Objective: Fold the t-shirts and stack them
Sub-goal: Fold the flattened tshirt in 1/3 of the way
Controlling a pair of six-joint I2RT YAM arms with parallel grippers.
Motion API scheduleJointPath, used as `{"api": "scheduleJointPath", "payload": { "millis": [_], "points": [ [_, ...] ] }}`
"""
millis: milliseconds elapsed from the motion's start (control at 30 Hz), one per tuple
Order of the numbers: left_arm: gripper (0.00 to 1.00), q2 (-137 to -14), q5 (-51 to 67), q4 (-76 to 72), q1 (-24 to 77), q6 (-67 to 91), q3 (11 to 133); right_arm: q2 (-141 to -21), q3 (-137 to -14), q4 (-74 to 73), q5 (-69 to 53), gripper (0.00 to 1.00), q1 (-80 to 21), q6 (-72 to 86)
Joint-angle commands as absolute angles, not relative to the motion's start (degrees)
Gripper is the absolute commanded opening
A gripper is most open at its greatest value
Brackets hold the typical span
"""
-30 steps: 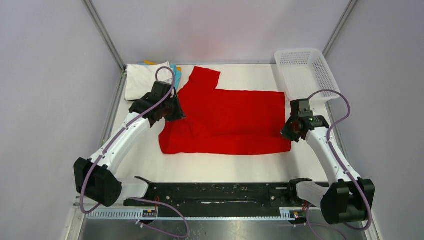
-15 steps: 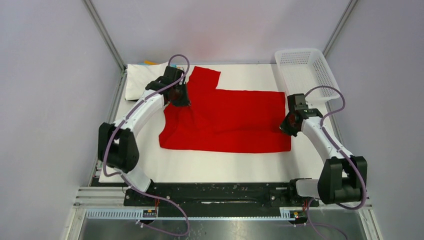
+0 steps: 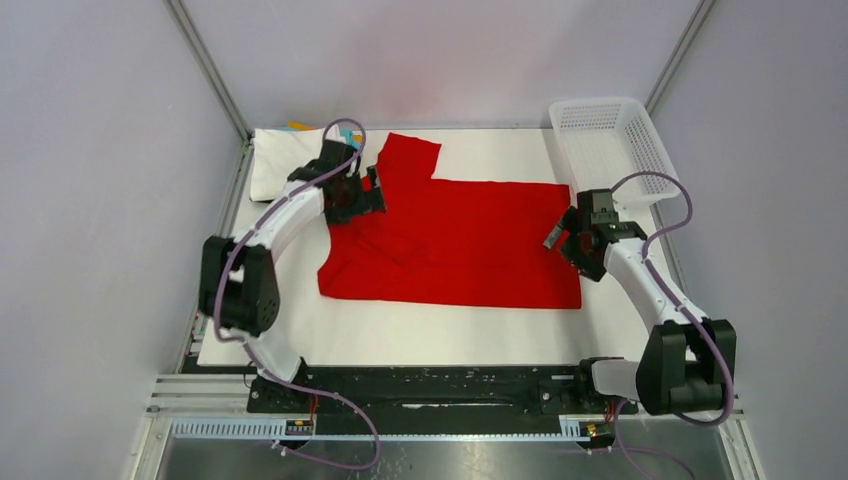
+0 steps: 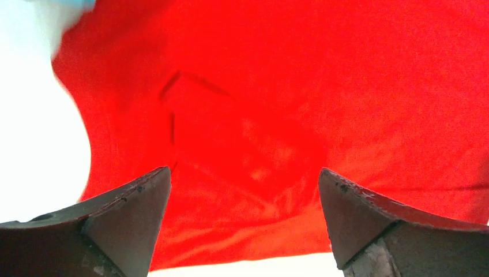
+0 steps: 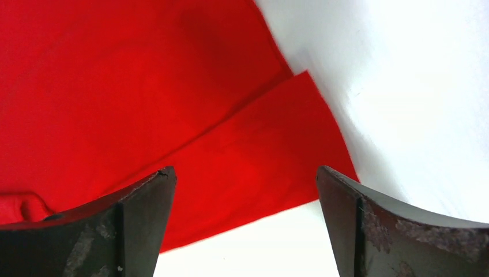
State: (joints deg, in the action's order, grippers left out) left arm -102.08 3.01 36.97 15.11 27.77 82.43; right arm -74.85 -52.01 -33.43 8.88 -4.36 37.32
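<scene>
Left arm seemingly overlaps folded stack beside red t-shirt.

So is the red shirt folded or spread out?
Mostly spread: the red shirt lies flat on the table, one sleeve sticking out.

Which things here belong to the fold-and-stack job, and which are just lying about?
Job:
red t-shirt, spread out in the middle
folded shirt stack, white on top, far-left corner

Lying about:
white mesh basket, far-right corner
</scene>
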Motion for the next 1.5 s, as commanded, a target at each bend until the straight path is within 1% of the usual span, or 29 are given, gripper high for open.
{"api": "scheduleJointPath", "payload": {
  "millis": [0, 67, 133, 200, 267, 433, 533, 700, 833, 967, 1067, 1167, 1233, 1300, 1400, 1467],
  "points": [
    [0.99, -90.2, 7.0, 28.5, 15.3, 35.0, 68.1, -71.4, -48.0, -29.3, 4.4, 0.99, -9.6, 36.0],
    [0.99, -88.2, 10.8, 21.8, 15.2, 37.8, 61.2, -73.4, -47.6, -26.3, 3.3, 0.99, -14.3, 35.3],
    [0.99, -88.7, 12.8, 17.2, 15.3, 40.1, 57.4, -77.4, -47.8, -22.4, 0.4, 1.00, -17.7, 35.5],
    [0.99, -91.0, 13.1, 16.5, 15.3, 41.0, 56.1, -83.0, -48.9, -19.6, -3.3, 1.00, -19.9, 36.6],
    [0.99, -93.3, 12.2, 18.2, 15.3, 41.1, 55.4, -86.3, -49.7, -18.1, -4.1, 0.99, -21.2, 37.3],
    [0.99, -90.7, 12.0, 16.6, 15.3, 42.6, 48.1, -89.0, -46.9, -17.5, -3.6, 0.99, -22.1, 37.9],
    [0.99, -87.1, 10.9, 17.1, 15.2, 43.2, 43.2, -86.5, -43.1, -19.5, -4.2, 0.99, -22.1, 37.6],
    [0.99, -78.8, 11.6, 18.7, 15.6, 46.5, 32.4, -77.4, -34.9, -25.6, -4.9, 0.99, -22.1, 37.5],
    [0.99, -69.5, 10.3, 24.8, 17.3, 49.9, 26.3, -69.7, -30.9, -30.4, -6.0, 1.00, -22.5, 37.1],
    [0.99, -58.3, 9.0, 32.5, 19.8, 51.5, 24.3, -61.9, -31.0, -34.3, -6.5, 0.99, -24.0, 34.7],
    [0.99, -53.2, 8.5, 35.6, 21.0, 50.5, 26.8, -56.9, -31.7, -30.6, -7.9, 1.00, -25.1, 29.7],
    [0.99, -51.0, 7.5, 35.7, 21.0, 50.2, 29.1, -54.9, -34.1, -24.7, -7.8, 0.99, -29.9, 23.5],
    [0.99, -50.7, 6.3, 34.7, 21.0, 51.1, 29.6, -57.8, -38.3, -22.3, -5.8, 0.97, -34.7, 20.8],
    [0.99, -50.7, 5.6, 34.2, 21.0, 53.3, 29.4, -62.3, -41.3, -17.1, -6.4, 0.96, -41.4, 15.8],
    [0.99, -50.0, 5.9, 32.2, 20.9, 56.0, 27.0, -71.2, -43.3, -4.1, -11.1, 0.90, -48.2, 0.9],
    [0.99, -49.1, 5.4, 32.8, 20.9, 57.2, 25.7, -76.3, -45.9, -0.7, -15.9, 0.86, -50.6, -9.8]
  ]
}}
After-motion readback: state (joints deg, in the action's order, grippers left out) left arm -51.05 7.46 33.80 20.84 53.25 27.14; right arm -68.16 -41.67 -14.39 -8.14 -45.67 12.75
